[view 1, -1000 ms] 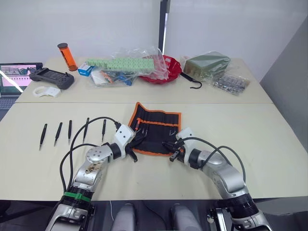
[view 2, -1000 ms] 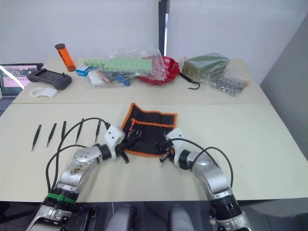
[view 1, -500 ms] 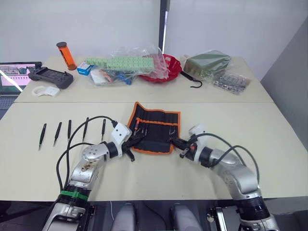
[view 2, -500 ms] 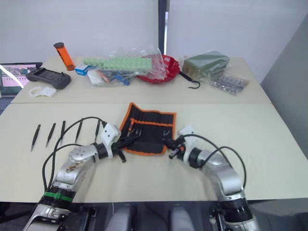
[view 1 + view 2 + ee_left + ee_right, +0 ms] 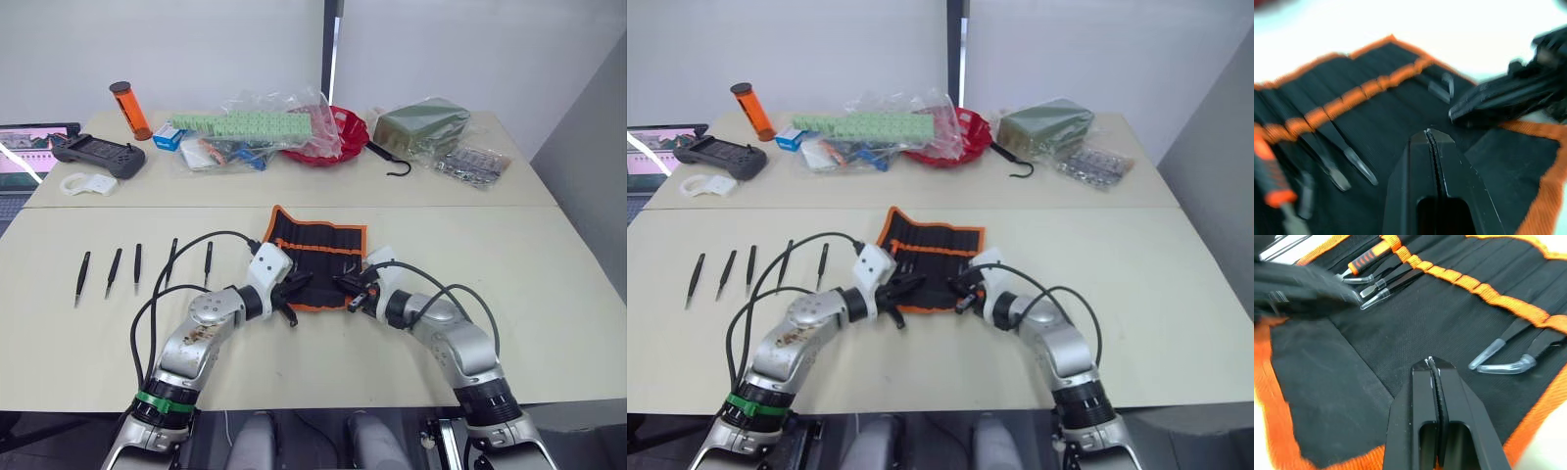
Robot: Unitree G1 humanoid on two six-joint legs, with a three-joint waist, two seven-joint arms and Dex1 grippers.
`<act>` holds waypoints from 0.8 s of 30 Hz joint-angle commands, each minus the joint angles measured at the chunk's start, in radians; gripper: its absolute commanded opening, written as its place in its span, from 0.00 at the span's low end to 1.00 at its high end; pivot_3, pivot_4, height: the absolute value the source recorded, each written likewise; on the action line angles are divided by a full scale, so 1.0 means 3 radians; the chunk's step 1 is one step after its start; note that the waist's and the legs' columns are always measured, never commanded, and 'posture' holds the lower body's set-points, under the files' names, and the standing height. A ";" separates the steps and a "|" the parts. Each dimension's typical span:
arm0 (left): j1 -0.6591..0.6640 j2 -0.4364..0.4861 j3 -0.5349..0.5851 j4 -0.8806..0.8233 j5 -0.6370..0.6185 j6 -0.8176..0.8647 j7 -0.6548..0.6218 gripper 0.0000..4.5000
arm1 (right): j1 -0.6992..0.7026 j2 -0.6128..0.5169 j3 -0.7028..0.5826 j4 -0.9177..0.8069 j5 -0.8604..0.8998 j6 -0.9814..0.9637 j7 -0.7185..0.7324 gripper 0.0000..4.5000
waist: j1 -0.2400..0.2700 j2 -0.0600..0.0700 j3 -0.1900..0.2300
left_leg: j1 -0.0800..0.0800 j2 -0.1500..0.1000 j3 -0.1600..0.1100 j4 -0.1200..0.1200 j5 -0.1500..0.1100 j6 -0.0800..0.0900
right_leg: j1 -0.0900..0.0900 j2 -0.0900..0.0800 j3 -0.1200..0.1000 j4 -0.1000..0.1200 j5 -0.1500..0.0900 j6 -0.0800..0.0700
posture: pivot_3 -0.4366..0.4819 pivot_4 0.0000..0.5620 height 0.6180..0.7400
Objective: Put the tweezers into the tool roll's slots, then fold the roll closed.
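Left eye view shows the tool roll lying open on the worktop, with both grippers at its near edge. The left gripper is at the roll's near left corner and the right gripper at the near right part. In each wrist view that arm's fingers are pressed together with nothing between them, resting over the black fabric. Some tools already sit in the slots, including an orange-handled one and a few with clear tip caps. The five tweezers lie in a row on the worktop, well apart from the roll on the robot's left, none of them picked up. By my judgement the task has barely begun: every tweezer is yet to be slotted, and the folding comes after that.
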 commanded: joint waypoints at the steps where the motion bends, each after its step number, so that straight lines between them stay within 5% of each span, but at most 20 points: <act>1: 0.0077 -0.0002 0.0031 0.0034 0.0158 -0.0019 0.0209 0.00 | 0.0039 0.0028 0.0065 0.0023 -0.0092 -0.0103 0.0000 0.01 | 0.0005 0.0000 0.0000 | 0.0000 0.0000 -0.0001 0.0000 0.0000 0.0000 | 0.0000 0.0000 0.0000 0.0000 0.0000 0.0000 | 0.48 0.27 1.00; 11: 0.0227 0.0211 0.0041 0.0256 0.0502 -0.0317 0.0388 0.00 | 0.0214 -0.0155 0.0082 -0.0005 -0.0172 -0.0072 0.0114 0.01 | -0.0006 0.0000 -0.0001 | 0.0021 0.0001 0.0003 -0.0006 0.0000 0.0000 | 0.0012 0.0000 0.0002 -0.0001 0.0000 0.0000 | 0.48 0.27 1.00; 24: 0.0019 0.0267 0.0198 0.0743 0.0425 -0.0693 0.0331 0.00 | 0.0369 -0.0193 0.0127 -0.0210 -0.0063 0.0084 0.0263 0.01 | -0.0014 0.0000 -0.0004 | 0.0065 0.0002 0.0003 -0.0009 0.0000 -0.0001 | 0.0060 0.0001 0.0002 -0.0008 -0.0015 0.0023 | 0.48 0.27 1.00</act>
